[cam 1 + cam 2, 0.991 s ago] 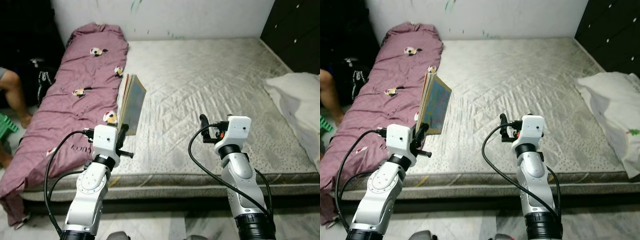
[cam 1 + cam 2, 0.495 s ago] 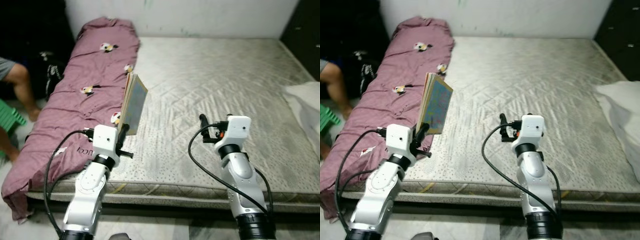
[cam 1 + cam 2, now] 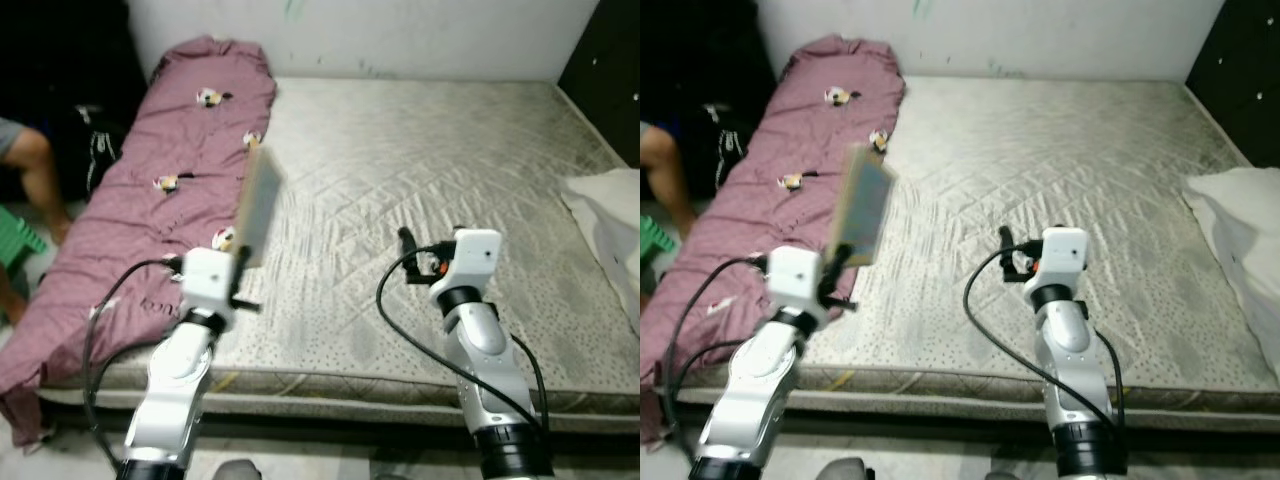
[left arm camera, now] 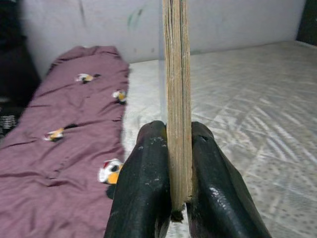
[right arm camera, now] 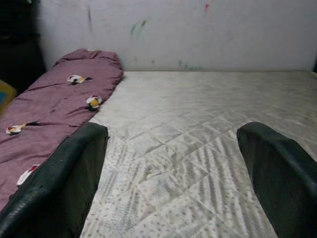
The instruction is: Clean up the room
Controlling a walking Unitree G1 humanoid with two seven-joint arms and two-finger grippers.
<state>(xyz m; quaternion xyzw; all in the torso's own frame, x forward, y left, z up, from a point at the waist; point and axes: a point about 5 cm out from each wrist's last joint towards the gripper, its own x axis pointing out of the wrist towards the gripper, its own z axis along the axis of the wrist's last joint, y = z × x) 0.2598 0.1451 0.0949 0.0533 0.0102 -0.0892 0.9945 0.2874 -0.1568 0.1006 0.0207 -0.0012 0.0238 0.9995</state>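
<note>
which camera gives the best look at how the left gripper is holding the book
The left wrist view: both black fingers press the book edge-on, held upright. In the eye views the book is blurred above the left gripper, so the grip is unclear.

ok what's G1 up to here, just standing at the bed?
It's at the side of a bare mattress, holding a thin book upright in its left gripper, fingers clamped on the book's lower edge. The right gripper is open with nothing in it, held out over the mattress. A maroon blanket lies along the mattress's left side, a white pillow sits at the right edge, and a person's leg shows at far left.
</note>
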